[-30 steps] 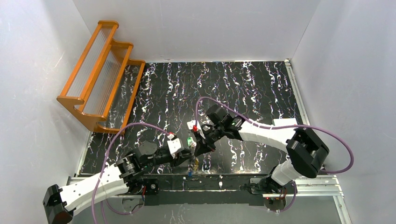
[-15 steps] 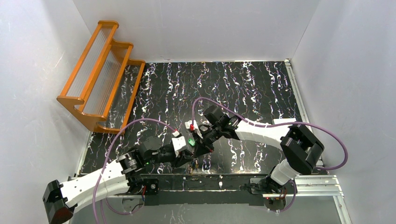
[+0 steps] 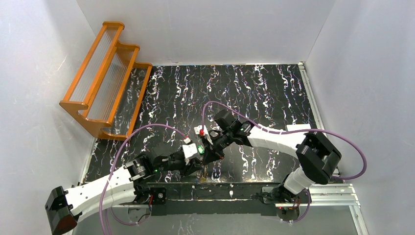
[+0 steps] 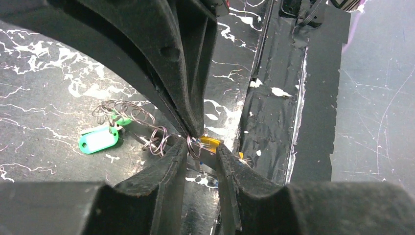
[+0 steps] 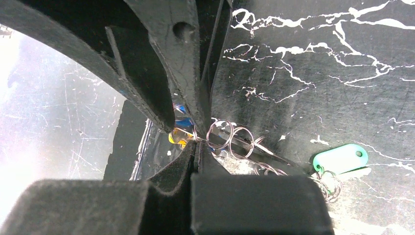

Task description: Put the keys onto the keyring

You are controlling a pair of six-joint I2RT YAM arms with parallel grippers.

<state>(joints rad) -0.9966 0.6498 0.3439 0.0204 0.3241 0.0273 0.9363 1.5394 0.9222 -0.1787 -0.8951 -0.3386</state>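
The keyring (image 5: pixel 230 136) is a chain of thin wire rings trailing over the black marbled table; it also shows in the left wrist view (image 4: pixel 129 113). My right gripper (image 5: pixel 197 143) is shut on one ring of that chain near the table's front edge (image 3: pixel 206 159). My left gripper (image 4: pixel 201 146) meets it from the opposite side (image 3: pixel 199 166), jaws a little apart, with the pinched ring and a yellow key head (image 4: pixel 211 142) in the gap. A blue key (image 5: pixel 183 122) is half hidden behind the fingers. The green key (image 4: pixel 99 139) tag lies flat at the chain's far end.
An orange wooden rack (image 3: pixel 105 78) leans at the back left. White walls close in three sides. A black taped strip (image 4: pixel 274 122) and a metal rail (image 3: pixel 235 191) run along the front edge, right beside the keys.
My left arm has turned a little, its gripper barely shifting. The right gripper stayed shut and barely shifted. The hanging keys are now mostly hidden under the two grippers.
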